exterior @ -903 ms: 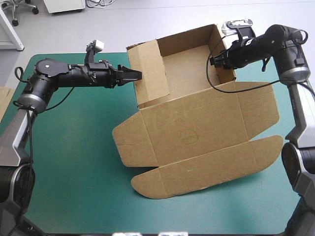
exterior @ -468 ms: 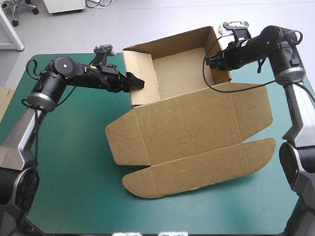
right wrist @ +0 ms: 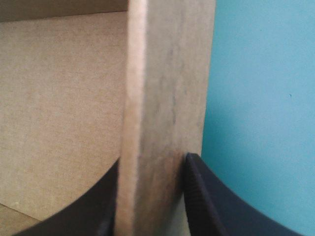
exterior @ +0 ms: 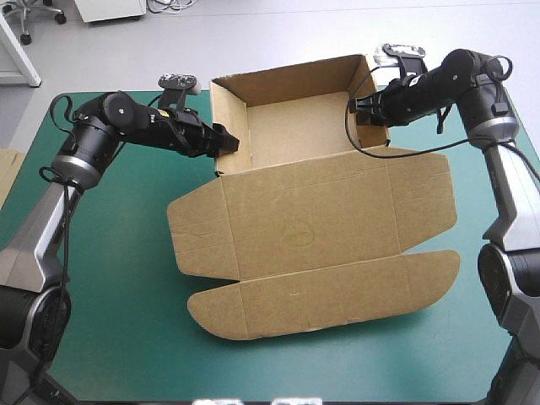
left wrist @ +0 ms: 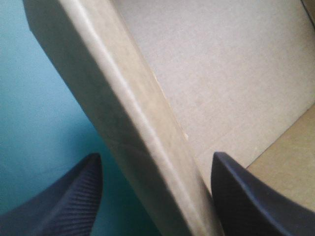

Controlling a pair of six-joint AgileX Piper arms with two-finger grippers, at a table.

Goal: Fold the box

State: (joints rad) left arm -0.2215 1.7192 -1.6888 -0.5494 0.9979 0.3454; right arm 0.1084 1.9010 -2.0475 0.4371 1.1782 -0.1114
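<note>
The brown box (exterior: 295, 126) stands as an open tray at the table's far middle, walls raised. Its lid (exterior: 312, 219) lies flat toward the front, ending in a long rounded flap (exterior: 321, 291). My left gripper (exterior: 226, 142) is at the tray's left wall. In the left wrist view that gripper (left wrist: 156, 196) is open, astride the wall (left wrist: 133, 128), with teal-green cover showing beside one finger. My right gripper (exterior: 361, 108) is at the tray's right wall. In the right wrist view its fingers (right wrist: 197, 196) press both faces of the wall (right wrist: 167, 88), shut on it.
The teal-green cover (exterior: 110, 278) lies bare to the left of the lid and along the front edge. An edge of more brown board (exterior: 7, 173) shows at the table's left edge.
The box has slid left and turned square to the table, and its left wall now stands upright. Both grippers moved left with it, the left one coming astride the left wall.
</note>
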